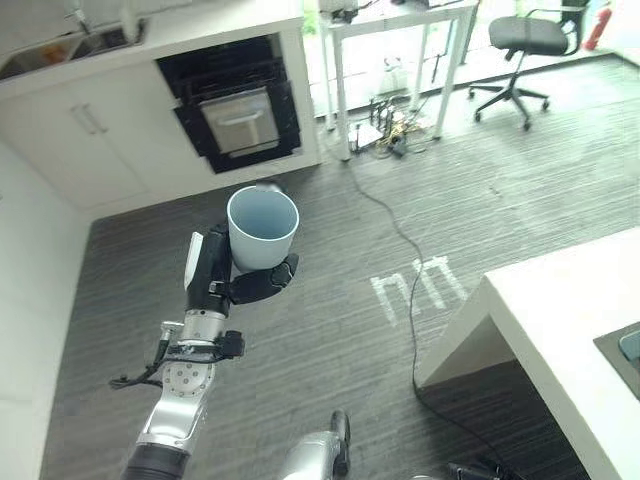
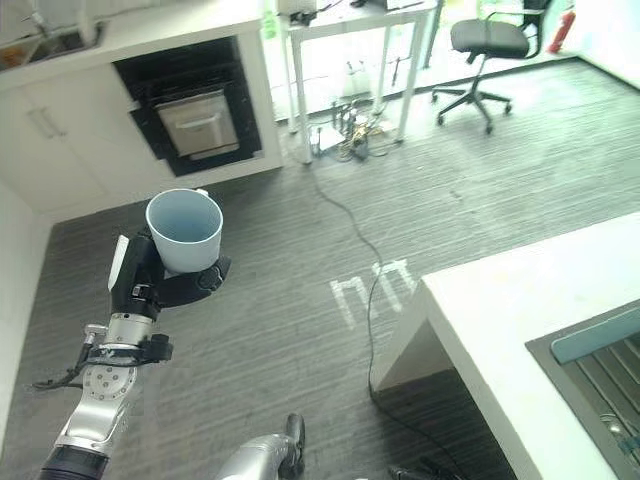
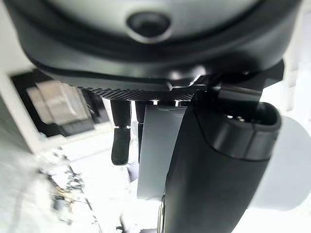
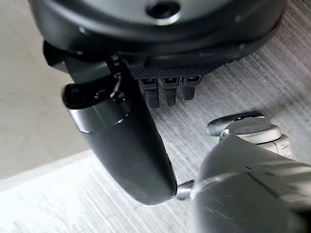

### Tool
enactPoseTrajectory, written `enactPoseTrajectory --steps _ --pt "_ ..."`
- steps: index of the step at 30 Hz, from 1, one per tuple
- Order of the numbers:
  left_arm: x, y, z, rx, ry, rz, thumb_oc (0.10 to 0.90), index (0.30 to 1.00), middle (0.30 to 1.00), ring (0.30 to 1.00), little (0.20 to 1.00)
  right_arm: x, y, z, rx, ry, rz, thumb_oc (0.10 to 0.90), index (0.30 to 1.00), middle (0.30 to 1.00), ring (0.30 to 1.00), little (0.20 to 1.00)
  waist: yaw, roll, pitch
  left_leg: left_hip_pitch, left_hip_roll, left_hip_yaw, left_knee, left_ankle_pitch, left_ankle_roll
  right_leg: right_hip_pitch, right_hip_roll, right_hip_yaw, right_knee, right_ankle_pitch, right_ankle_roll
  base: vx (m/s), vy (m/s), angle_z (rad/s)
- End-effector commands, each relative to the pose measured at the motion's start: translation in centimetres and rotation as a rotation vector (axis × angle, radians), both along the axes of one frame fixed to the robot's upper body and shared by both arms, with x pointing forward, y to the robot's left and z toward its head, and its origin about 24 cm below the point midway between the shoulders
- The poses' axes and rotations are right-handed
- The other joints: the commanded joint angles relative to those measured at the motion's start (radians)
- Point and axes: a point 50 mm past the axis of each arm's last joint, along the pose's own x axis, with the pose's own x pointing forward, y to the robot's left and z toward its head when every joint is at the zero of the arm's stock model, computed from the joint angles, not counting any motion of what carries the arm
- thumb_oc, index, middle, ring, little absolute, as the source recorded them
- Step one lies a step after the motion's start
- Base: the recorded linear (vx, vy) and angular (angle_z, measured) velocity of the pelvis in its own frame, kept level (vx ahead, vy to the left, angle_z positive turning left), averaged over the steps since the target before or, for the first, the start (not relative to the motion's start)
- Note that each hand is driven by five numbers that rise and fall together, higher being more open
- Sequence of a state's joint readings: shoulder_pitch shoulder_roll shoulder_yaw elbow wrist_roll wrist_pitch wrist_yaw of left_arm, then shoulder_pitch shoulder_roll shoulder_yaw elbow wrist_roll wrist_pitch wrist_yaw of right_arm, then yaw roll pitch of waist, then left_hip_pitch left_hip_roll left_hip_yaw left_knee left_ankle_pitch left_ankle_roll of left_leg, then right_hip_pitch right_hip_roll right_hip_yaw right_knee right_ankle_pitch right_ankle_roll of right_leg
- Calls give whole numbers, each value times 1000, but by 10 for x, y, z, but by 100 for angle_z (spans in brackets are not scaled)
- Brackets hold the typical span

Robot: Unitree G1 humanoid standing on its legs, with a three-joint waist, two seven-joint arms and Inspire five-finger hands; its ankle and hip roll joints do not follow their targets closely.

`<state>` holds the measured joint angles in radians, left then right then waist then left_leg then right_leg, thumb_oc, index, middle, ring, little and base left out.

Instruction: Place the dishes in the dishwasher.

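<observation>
My left hand holds a pale blue cup upright in the air above the grey floor, mouth up, with the fingers curled round its lower wall. In the left wrist view the cup sits between the thumb and the fingers. The dishwasher shows as a black front in the white cabinets beyond the cup, a grey steel panel showing in it. My right hand hangs low over the floor with relaxed fingers and nothing in it; it also shows at the bottom edge.
A white counter with a sink juts in at the right. Behind stand a white desk and a black office chair. White tape marks lie on the floor. A countertop with a sink runs above the dishwasher.
</observation>
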<state>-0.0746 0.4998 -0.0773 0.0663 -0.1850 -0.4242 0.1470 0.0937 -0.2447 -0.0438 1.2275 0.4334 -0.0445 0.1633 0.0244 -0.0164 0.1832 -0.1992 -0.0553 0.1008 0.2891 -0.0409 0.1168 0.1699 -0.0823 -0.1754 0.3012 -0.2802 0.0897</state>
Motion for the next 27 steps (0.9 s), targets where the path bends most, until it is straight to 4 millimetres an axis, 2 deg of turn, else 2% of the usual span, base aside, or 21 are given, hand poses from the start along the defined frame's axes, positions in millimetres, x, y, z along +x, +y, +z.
enactPoseTrajectory --steps 1,4,6,7,8,10,13,15,16,18,19,20,21,22,23,24,25,27 --pt "-4 11 66 4 -334 16 400 300 300 300 300 1 -9 3 -40 -29 18 800 900 900 900 900 15 58 -55 5 45 -49 11 -134 -83 -72 -38 -3 -1 30 51 167 164 14" --pt "-2 12 68 3 -327 13 400 300 300 300 300 2 -9 4 -44 -32 20 800 900 900 900 900 13 52 -66 12 23 -55 11 -147 -67 -80 -33 14 -1 68 63 76 109 15" --pt "-1 11 68 5 -323 6 400 300 300 300 300 2 -11 4 -46 -30 9 800 900 900 900 900 11 47 -73 15 7 -60 11 -156 -54 -76 -30 27 -1 117 75 48 120 29" --pt "-1 10 68 8 -323 5 400 300 300 300 300 1 -11 4 -47 -27 8 800 900 900 900 900 9 46 -76 18 0 -63 11 -162 -45 -74 -29 28 -1 151 81 39 179 52" --pt "-1 9 67 10 -322 19 400 300 300 300 300 0 -11 3 -47 -15 19 800 900 900 900 900 4 52 -73 40 -14 -69 11 -183 -26 -98 -19 8 65 215 85 32 164 52" --pt "-2 11 68 6 -319 38 400 300 300 300 300 1 -10 3 -42 -8 38 800 900 900 900 900 5 53 -70 47 -15 -67 11 -193 -24 -141 -13 -8 107 220 81 -23 78 10" --pt "-1 9 68 2 -321 24 400 300 300 300 300 1 -13 4 -40 -15 31 800 900 900 900 900 -24 60 -55 54 -24 -107 11 -197 -34 -222 62 17 73 188 50 -47 -56 -12" --pt "-1 5 67 11 -325 15 400 300 300 300 300 4 -13 5 -36 -29 28 800 900 900 900 900 -34 59 -37 64 -38 -141 11 -200 -43 -270 98 11 43 201 37 -70 -142 73" --pt "-3 6 66 16 -330 22 400 300 300 300 300 5 -13 5 -31 -39 32 800 900 900 900 900 -35 60 -31 64 -44 -165 11 -196 -51 -272 108 12 2 188 25 -124 -221 82" --pt "-4 5 62 5 -323 14 400 300 300 300 300 1 -17 5 -37 -12 19 800 900 900 900 900 -37 39 -40 76 -62 -152 11 -199 -62 -278 110 71 -1 101 13 -94 -149 66" --pt "-4 2 61 5 -319 -4 400 300 300 300 300 -5 -20 5 -46 7 10 800 900 900 900 900 -40 35 -37 84 -53 -118 11 -191 -67 -272 104 77 -1 92 9 -100 22 108" --pt "-1 -7 63 7 -323 -69 400 300 300 300 300 -13 -25 6 -48 6 -69 800 900 900 900 900 -59 25 -31 99 3 0 11 -182 -88 -263 72 48 -1 83 8 -176 184 149" --pt "1 -13 65 -3 -325 -84 400 300 300 300 300 -13 -30 7 -49 -6 -92 800 900 900 900 900 -64 20 -31 89 41 -1 11 -169 -113 -260 49 47 -1 82 8 -193 294 194" --pt "0 -12 66 -12 -322 -89 400 300 300 300 300 -13 -33 8 -57 -8 -105 800 900 900 900 900 -61 23 -33 76 62 -32 11 -165 -130 -259 45 60 -1 76 9 -125 373 201" --pt "0 -10 67 -20 -312 -99 400 300 300 300 300 -12 -36 9 -62 -9 -124 800 900 900 900 900 -61 31 -35 68 70 -42 11 -172 -137 -256 34 52 -1 65 12 -36 357 136" --pt "3 -12 68 -18 -296 -123 400 300 300 300 300 -12 -34 9 -56 -8 -137 800 900 900 900 900 -74 45 -38 57 94 -19 11 -172 -148 -249 17 29 -1 65 18 -26 337 35" --pt "5 -14 68 -5 -297 -141 400 300 300 300 300 -13 -33 8 -52 -14 -145 800 900 900 900 900 -80 50 -40 51 105 4 11 -173 -151 -245 3 11 -1 63 19 -26 357 -15" --pt "8 -16 69 11 -302 -121 400 300 300 300 300 -7 -25 6 -37 -26 -102 800 900 900 900 900 -77 59 -45 37 93 -5 11 -177 -152 -247 -23 -12 -1 62 27 -18 235 -13"
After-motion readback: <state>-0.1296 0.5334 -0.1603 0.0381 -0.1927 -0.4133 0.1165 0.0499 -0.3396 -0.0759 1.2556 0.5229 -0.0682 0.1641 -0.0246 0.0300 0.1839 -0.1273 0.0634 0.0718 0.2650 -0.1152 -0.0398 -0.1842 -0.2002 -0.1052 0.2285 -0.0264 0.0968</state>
